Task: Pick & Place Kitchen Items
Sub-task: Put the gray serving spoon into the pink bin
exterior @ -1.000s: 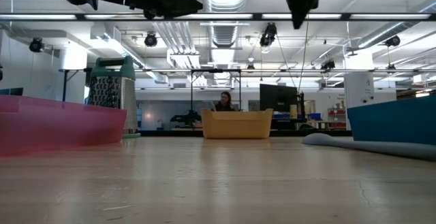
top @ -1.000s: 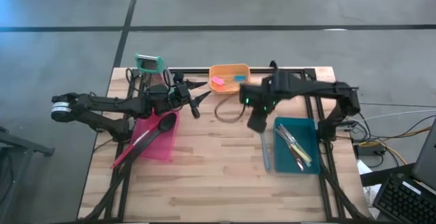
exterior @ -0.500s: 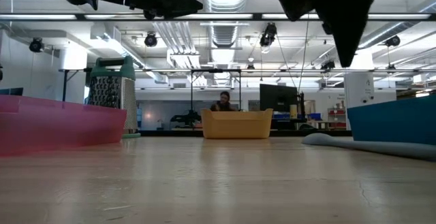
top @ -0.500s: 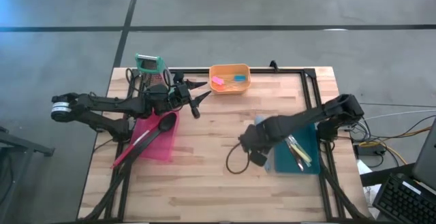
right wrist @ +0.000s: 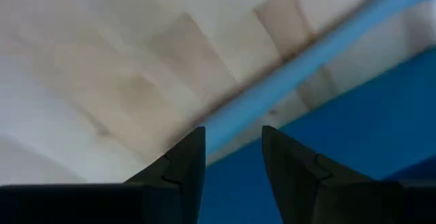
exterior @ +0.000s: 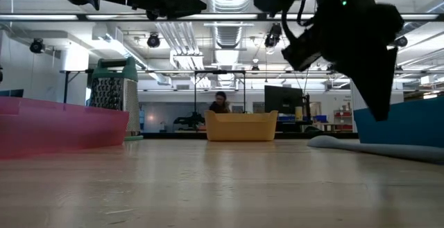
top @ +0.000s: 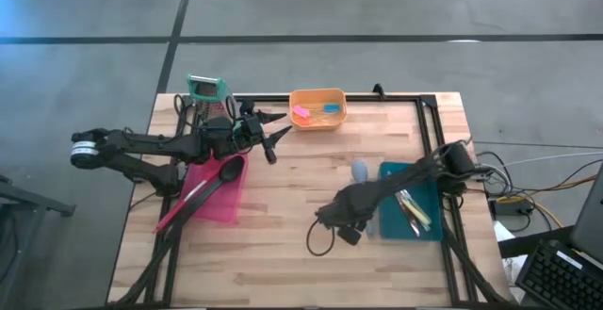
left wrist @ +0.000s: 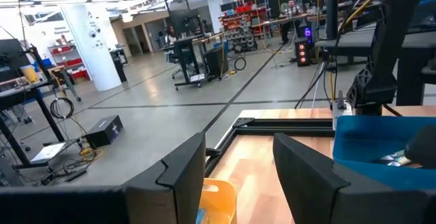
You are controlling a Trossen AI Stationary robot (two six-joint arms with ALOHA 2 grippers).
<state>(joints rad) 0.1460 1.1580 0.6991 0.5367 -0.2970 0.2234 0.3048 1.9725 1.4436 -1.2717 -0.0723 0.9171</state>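
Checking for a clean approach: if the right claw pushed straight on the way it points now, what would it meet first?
Probably the pale-blue spoon: its handle crosses just beyond the open right claw, lying on the table beside the blue tray. How far off it is stays unclear.

High view overhead, straight down; low view table-level; both share orange tub (top: 317, 108); right wrist view close.

Pale wood-plank table (top: 283, 244) (matt, visibly grained), glossy plastic blue tray (top: 429, 173).

No readable text, labels, brands or numbers, signs in the room beyond too blurred to make out
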